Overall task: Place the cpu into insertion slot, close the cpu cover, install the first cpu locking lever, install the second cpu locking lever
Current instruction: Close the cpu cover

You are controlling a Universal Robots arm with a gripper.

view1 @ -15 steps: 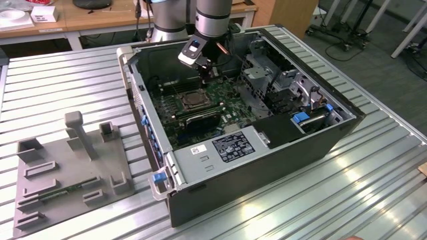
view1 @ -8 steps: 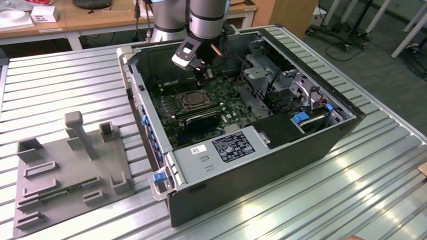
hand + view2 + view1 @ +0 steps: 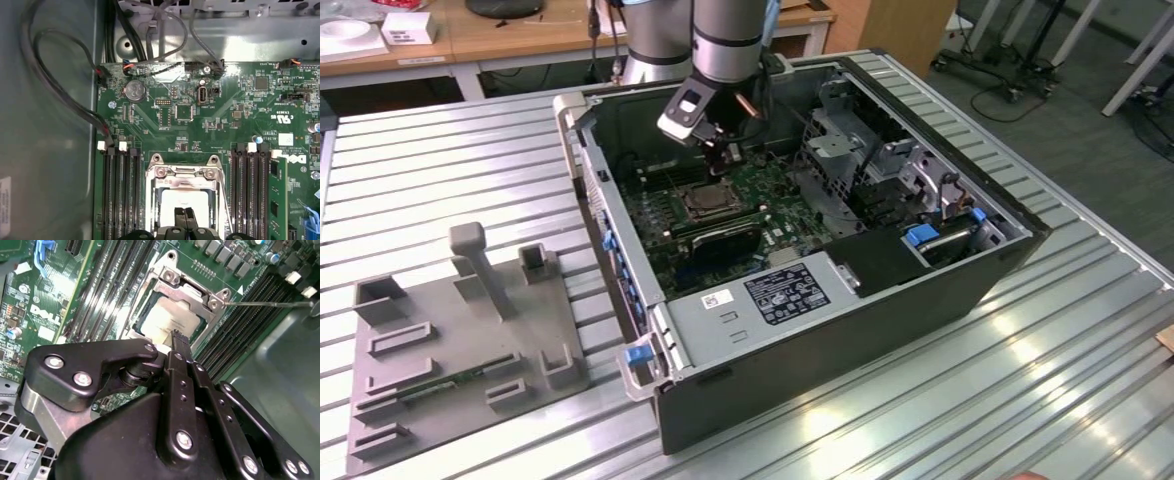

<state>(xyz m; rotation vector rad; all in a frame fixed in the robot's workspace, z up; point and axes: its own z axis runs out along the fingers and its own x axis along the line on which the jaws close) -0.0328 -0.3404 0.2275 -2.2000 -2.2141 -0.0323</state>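
Observation:
The cpu lies flat in the insertion slot on the green board, its pale metal top showing through the window of the cpu cover. The silvery cover frame lies down over the chip. A thin metal locking lever sticks out sideways from one socket corner, over the memory slots. My gripper hangs just above the chip, its black fingers pressed together with nothing between them. In the first wrist view the gripper sits over the chip's edge. The exterior view has the gripper just beyond the socket.
Long black memory slots flank the socket on both sides. The open computer case rests on a ribbed metal table, with a drive cage to the exterior view's right. Cables run along the case wall. A grey fixture plate lies beside the case.

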